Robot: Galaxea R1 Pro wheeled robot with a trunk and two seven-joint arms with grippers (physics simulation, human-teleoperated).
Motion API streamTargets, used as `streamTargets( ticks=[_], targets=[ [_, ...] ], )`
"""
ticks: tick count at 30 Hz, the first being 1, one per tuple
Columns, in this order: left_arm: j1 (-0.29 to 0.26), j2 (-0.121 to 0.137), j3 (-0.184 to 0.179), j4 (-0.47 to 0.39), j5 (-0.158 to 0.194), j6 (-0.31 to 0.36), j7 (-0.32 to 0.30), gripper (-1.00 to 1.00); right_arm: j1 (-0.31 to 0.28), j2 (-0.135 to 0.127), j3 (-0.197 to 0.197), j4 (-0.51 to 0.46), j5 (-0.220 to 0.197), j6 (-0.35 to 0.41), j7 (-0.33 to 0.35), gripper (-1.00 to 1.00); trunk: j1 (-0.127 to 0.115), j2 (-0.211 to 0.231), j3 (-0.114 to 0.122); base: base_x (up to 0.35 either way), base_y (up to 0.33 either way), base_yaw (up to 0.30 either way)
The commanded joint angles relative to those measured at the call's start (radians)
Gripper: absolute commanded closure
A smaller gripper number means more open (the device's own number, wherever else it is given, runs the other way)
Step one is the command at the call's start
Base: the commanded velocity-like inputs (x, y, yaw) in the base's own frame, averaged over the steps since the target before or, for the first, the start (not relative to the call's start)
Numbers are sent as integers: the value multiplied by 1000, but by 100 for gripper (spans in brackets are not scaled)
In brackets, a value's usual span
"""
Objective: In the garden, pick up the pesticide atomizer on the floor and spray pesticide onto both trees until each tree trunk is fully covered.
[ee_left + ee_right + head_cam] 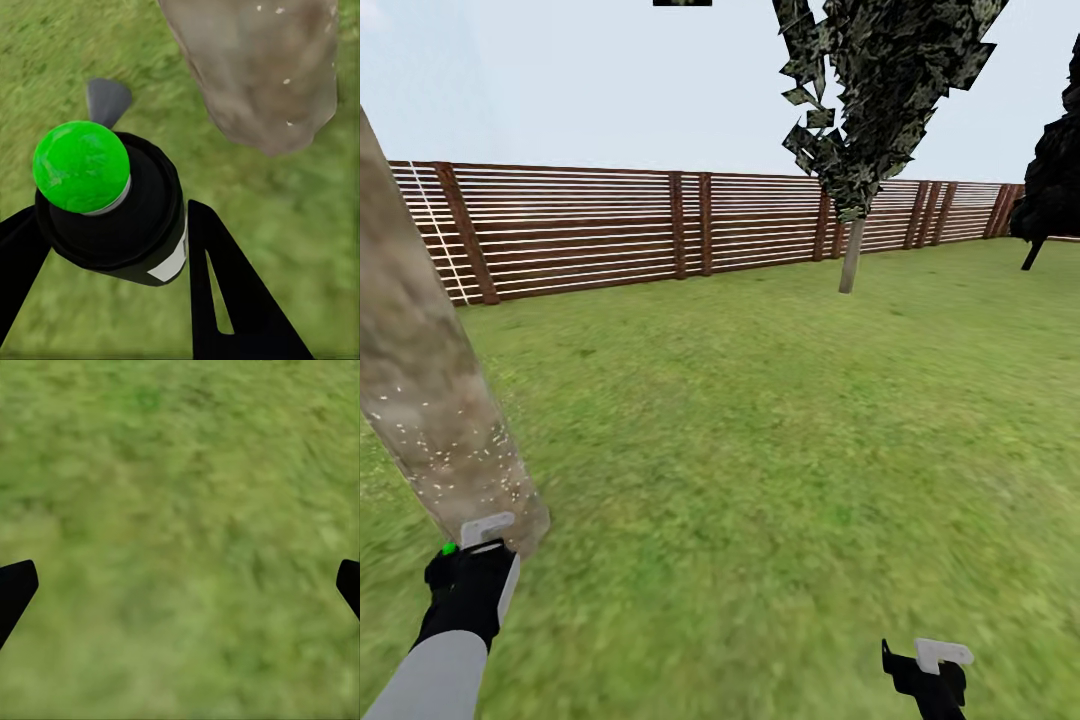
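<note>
your left gripper sits right at the base of the near tree trunk, which is flecked with pale specks. a green tip shows at the gripper. your right gripper hangs over the lawn. a second tree stands by the fence.

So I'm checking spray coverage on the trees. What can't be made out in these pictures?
- Near tree trunk: upper part and foliage cut off by the head view's edge; its far side is hidden.
- Far tree: too small to judge any coverage.
- Pesticide atomizer: lower body hidden by the left claw.
</note>
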Motion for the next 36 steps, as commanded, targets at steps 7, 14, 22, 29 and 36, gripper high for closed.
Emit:
streamTargets(
  ticks=[7, 14, 22, 29, 36],
  targets=[
    [80, 2, 66, 73, -10, -132, 5, 100, 0, 0, 10, 0, -4, -1, -4, -100, 0, 0, -1, 6, -1, 0],
    [80, 5, 123, 87, 74, -144, 6, 100, 0, 0, 10, 0, -3, -1, -4, -100, 0, 0, -1, 296, 78, 0],
    [82, -4, 118, 104, 76, -145, -4, 100, 0, 1, 10, 0, -3, -1, -5, -100, 0, 0, -1, 60, 92, 225],
    [82, -11, 61, 141, 75, -146, -11, 100, 0, 0, 10, 0, -4, -1, -5, -100, 0, 0, -1, -14, 1, 278],
    [86, -12, 9, 188, 75, -193, -112, 100, 0, 1, 10, 0, -3, -1, -5, -100, 0, 0, -1, -284, 71, 267]
  ],
)
